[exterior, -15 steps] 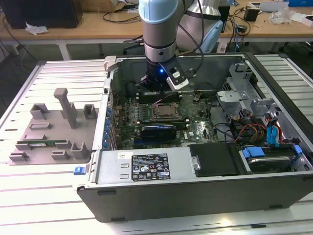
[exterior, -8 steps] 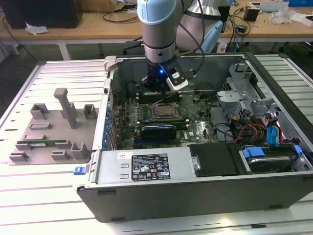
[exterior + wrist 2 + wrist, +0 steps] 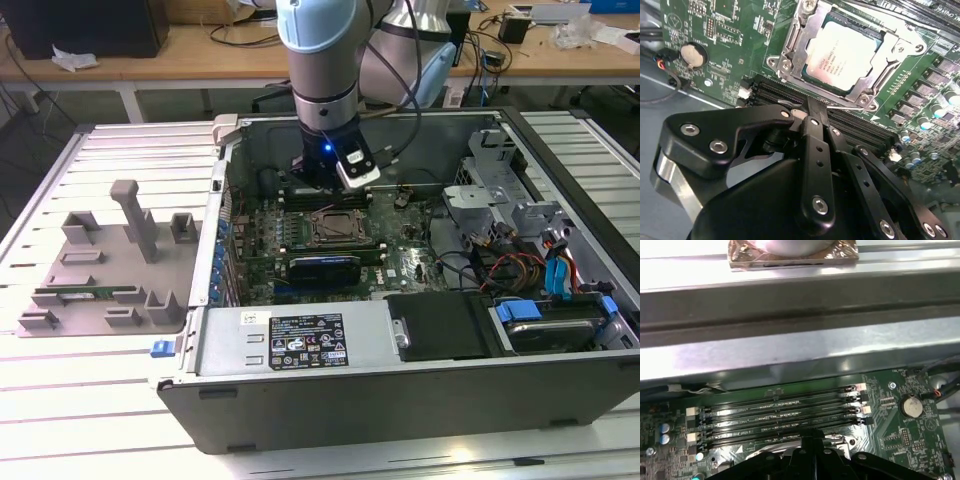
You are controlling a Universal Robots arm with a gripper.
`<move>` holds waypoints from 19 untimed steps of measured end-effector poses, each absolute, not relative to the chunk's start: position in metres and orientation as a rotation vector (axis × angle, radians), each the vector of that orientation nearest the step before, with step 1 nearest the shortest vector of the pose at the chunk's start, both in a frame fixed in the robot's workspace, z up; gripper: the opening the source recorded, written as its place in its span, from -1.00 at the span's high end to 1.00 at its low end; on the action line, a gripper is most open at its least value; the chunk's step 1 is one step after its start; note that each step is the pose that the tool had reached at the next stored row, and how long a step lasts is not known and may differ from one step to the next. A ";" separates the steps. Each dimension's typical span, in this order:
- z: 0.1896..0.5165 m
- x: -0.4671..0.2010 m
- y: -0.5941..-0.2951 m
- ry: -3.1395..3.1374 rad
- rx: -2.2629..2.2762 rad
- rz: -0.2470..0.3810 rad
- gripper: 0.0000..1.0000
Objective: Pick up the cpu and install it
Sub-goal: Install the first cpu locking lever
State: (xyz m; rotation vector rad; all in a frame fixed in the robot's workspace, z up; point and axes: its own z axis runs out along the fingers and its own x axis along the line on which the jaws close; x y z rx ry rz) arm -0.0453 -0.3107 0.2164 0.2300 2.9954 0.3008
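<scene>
Black pincer (image 3: 812,107) pressed together, holding nothing, just above memory slots (image 3: 780,415) | silver cpu (image 3: 842,55) seated in motherboard socket (image 3: 790,50) beside it | open computer case (image 3: 400,395) on slatted desk (image 3: 60,420), grey tray (image 3: 100,260) alongside.

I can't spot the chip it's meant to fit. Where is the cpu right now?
The cpu sits in the motherboard's metal socket frame in the second wrist view, beside the black memory slots, beyond the tool.
</scene>
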 end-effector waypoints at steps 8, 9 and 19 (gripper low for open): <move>0.214 -0.046 -0.310 2.990 0.247 0.301 0.79; 0.214 -0.046 -0.310 2.985 0.251 0.300 0.79; 0.209 -0.052 -0.307 2.945 0.372 0.291 0.79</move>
